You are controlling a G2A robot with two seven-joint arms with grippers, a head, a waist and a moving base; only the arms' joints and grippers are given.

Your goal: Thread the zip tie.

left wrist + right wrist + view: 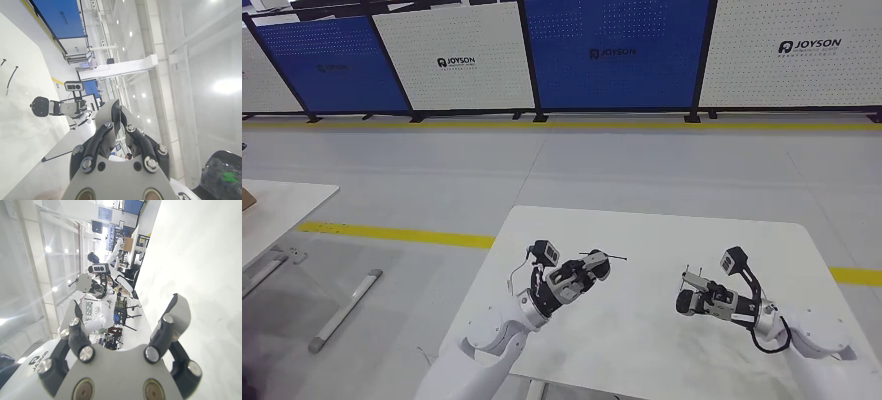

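A thin black plastic zip tie [604, 257] is pinched in the left end effector [593, 267], whose two fingers are pressed together on it. The strip pokes out to both sides of the grip and is raised off the white bench [642, 345], over its left-centre part. In the left wrist view the strip runs edge-on as a fine line between the dark ribbed pads [115, 121]. Well apart from it, over the right part of the bench, the right end effector [684, 300] faces the left one with its fingers spread wide. Near it a curved black spare tie [11, 79] lies flat on the bench, with the head of another black tie [3, 61] just beside. Behind the bench, a yellow floor line [392, 234] runs in front of blue and white perforated wall panels [612, 50].
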